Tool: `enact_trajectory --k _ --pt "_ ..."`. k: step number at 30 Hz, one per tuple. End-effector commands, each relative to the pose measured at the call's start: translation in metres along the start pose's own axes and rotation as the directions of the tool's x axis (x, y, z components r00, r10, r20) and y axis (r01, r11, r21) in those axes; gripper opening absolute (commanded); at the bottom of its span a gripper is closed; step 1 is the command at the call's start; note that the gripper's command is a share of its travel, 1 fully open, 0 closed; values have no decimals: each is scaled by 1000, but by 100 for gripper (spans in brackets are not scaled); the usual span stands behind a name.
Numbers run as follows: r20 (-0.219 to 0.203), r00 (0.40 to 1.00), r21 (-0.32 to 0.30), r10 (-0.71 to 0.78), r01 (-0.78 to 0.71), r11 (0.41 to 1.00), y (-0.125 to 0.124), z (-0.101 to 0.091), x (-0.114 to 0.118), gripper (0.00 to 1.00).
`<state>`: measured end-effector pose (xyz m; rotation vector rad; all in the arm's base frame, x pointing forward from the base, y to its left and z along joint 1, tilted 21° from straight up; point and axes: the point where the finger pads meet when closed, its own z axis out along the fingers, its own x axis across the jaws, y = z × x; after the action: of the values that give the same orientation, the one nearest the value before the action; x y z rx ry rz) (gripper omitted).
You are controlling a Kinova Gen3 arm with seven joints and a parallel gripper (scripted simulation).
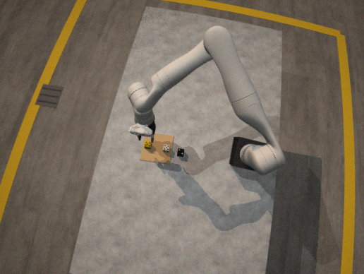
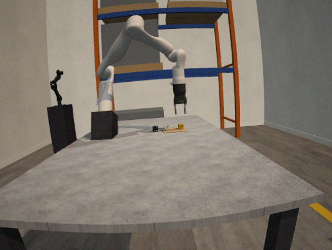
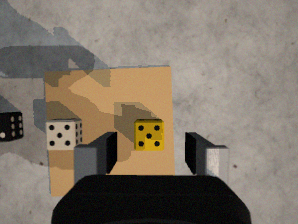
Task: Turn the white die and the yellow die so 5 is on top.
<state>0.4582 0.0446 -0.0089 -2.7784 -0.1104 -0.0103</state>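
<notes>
Behind the grey stone-look tabletop (image 2: 193,180) stands orange racking (image 2: 230,64), while the arm's hand (image 2: 180,113) hangs wide and empty above the small yellow die (image 3: 149,135) on the tan square mat (image 3: 150,85), beside the white die (image 3: 63,135); both look light, hard, slick, best pinched across opposite flat faces.

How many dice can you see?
3. The yellow die and the white die both sit on the tan mat. The black die sits on the table beside the mat. None looks hidden.
</notes>
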Motion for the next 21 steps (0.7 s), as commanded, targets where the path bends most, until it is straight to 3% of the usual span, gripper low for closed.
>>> enact_trajectory --k 1,6,15,21 --pt "1 1000 -1 -3 3 1000 1 -5 0 100" --pt "1 1000 -1 -3 3 1000 1 -19 0 100" --pt "1 1000 -1 -3 3 1000 1 -64 0 100" --pt "1 1000 -1 -3 3 1000 1 -80 0 100"
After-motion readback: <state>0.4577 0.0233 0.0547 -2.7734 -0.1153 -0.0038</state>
